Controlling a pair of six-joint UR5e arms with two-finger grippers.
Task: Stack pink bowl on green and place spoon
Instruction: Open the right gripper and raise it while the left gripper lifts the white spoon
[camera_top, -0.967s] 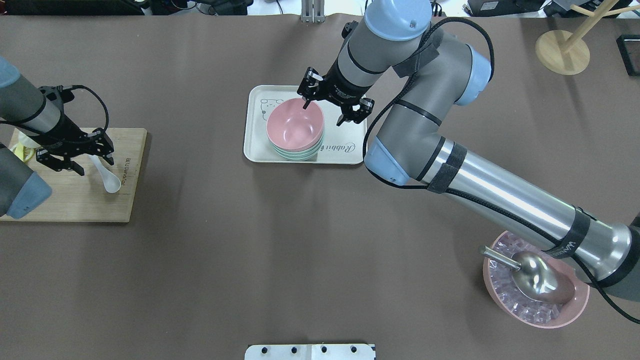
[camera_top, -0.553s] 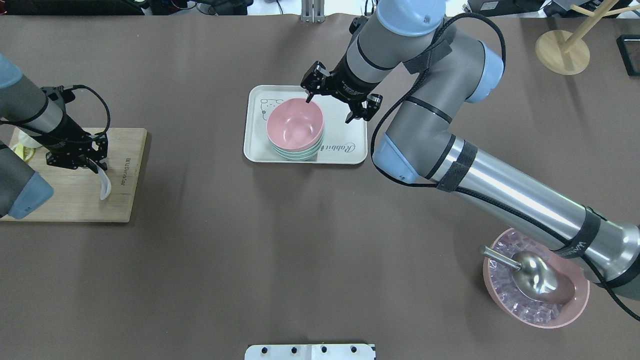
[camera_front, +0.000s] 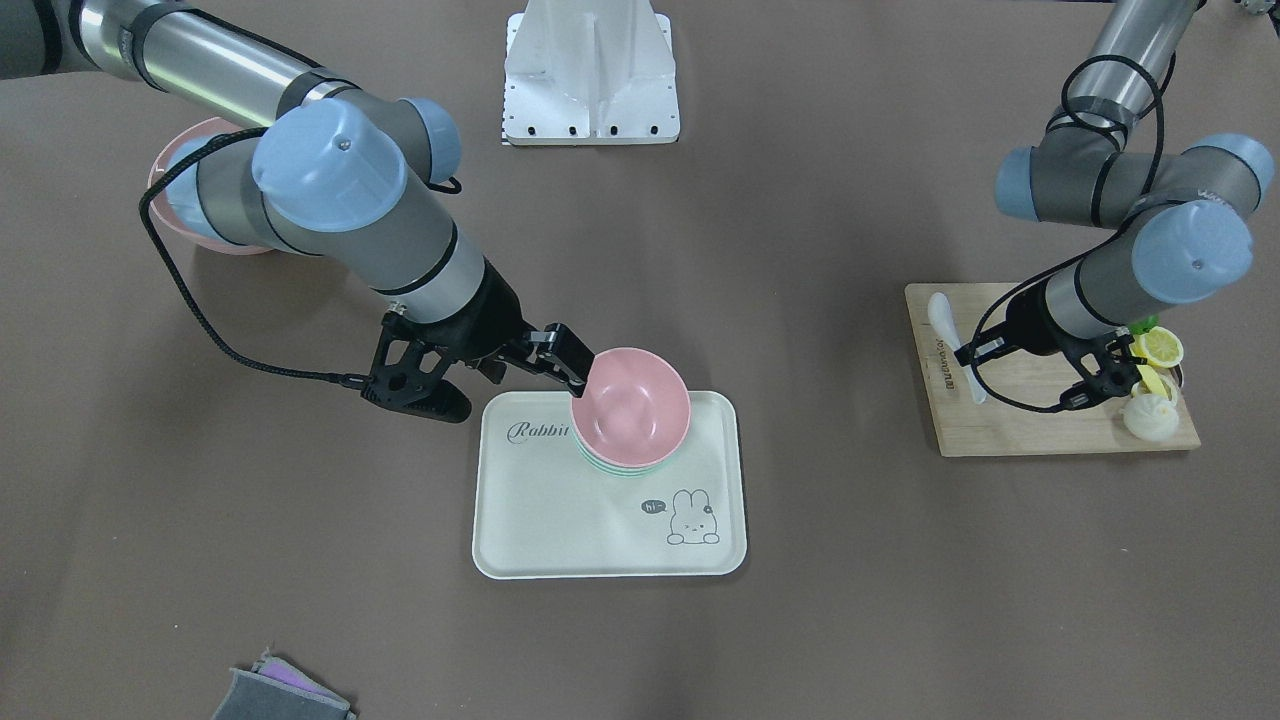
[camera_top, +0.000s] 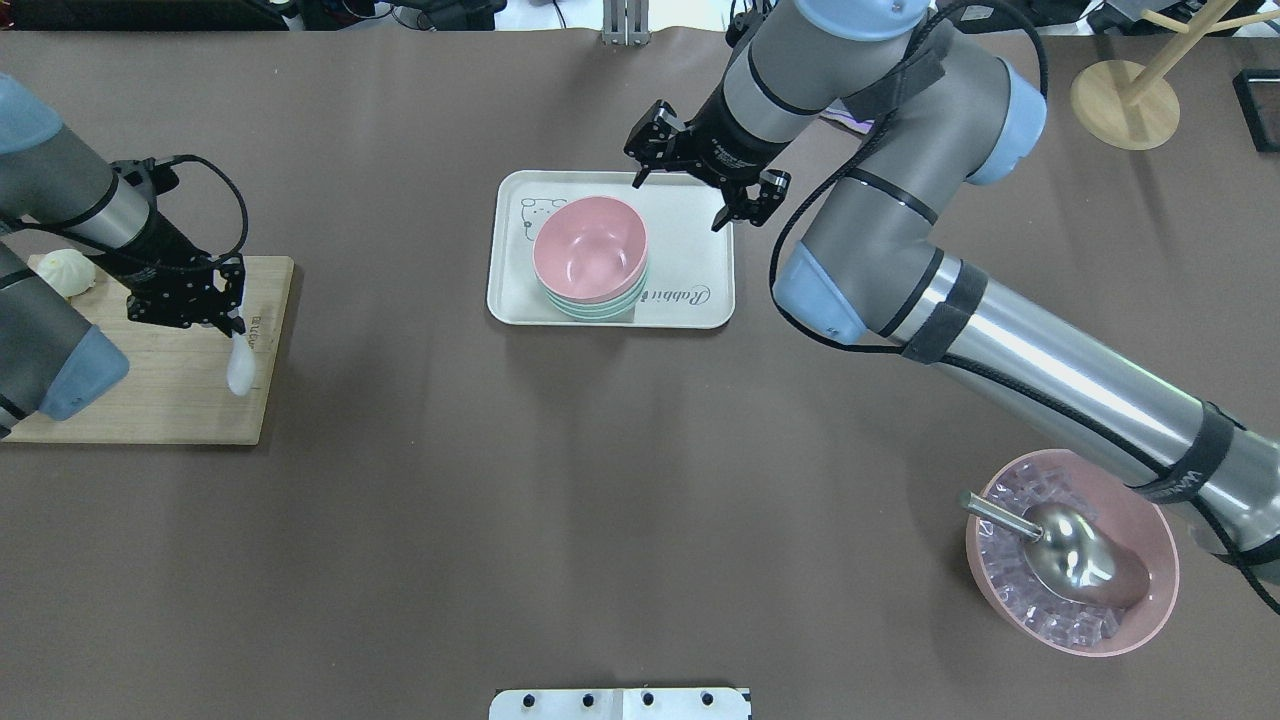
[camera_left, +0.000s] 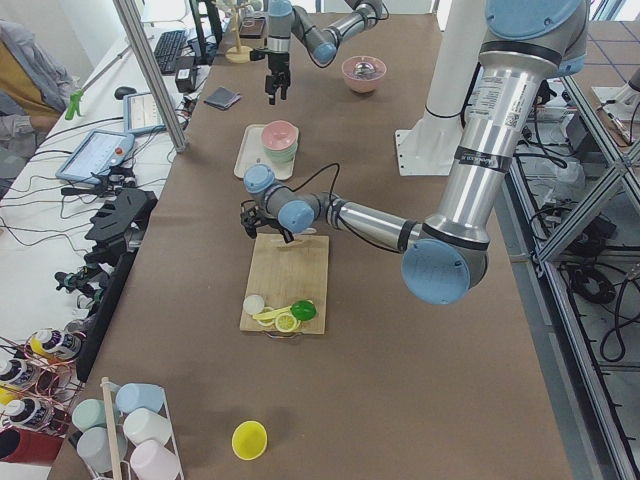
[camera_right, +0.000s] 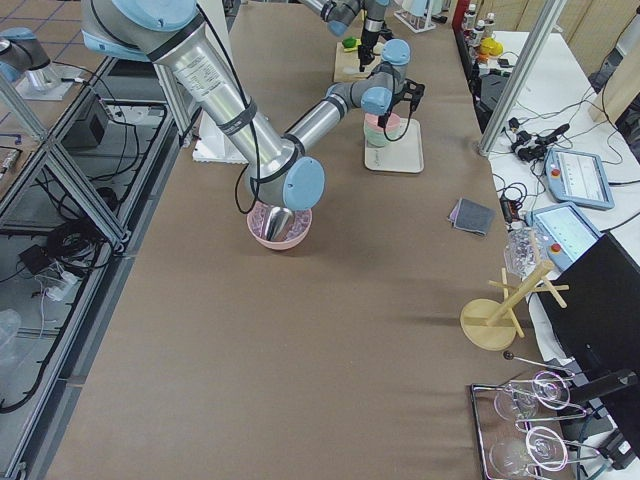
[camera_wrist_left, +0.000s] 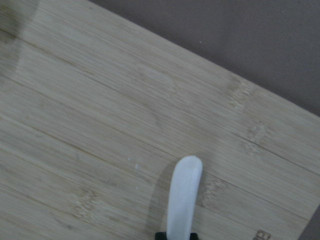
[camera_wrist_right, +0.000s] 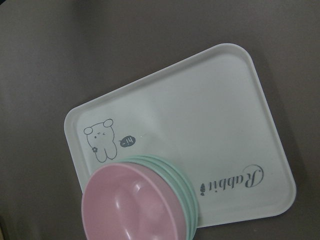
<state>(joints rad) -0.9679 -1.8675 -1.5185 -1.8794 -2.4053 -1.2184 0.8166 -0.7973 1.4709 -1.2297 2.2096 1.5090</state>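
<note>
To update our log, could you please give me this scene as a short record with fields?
pink bowl: nested on top of the green bowls
green bowls: stacked on the tray
right gripper: open, empty, above the tray's far edge, clear of the bowls
left gripper: shut on the handle of the spoon
spoon: white, over the board, far from the bowls
done: stacking
not yet done: placing the spoon

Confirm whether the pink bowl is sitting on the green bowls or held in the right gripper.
On them: pink bowl rests upright atop green bowls; right gripper is open, apart from it.
</note>
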